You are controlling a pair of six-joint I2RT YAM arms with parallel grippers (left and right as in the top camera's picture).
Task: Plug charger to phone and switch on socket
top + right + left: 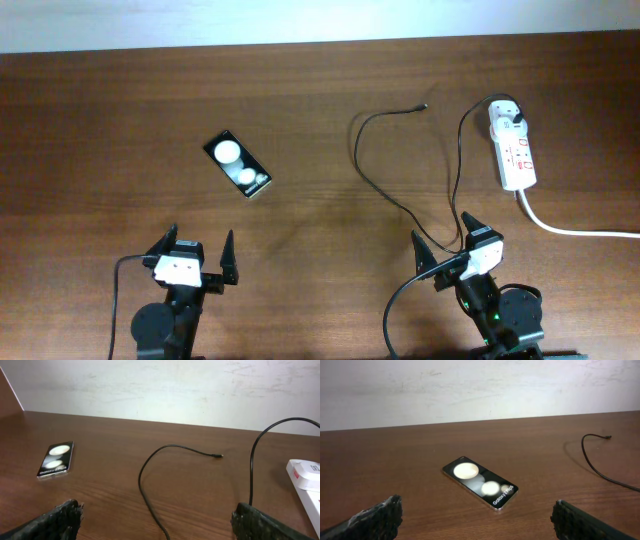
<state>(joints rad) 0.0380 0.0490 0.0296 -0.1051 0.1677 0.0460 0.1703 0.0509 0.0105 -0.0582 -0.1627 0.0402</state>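
The black phone lies flat at centre left, its face showing two white spots; it also shows in the left wrist view and the right wrist view. The black charger cable loops from its free tip down past my right arm and up to a dark plug seated in the white socket strip at the right. The cable also shows in the left wrist view and the right wrist view. My left gripper is open and empty, near the front edge below the phone. My right gripper is open and empty over the cable.
The socket's thick white cord runs off to the right edge. The strip's end shows at the right of the right wrist view. A pale wall borders the table's far edge.
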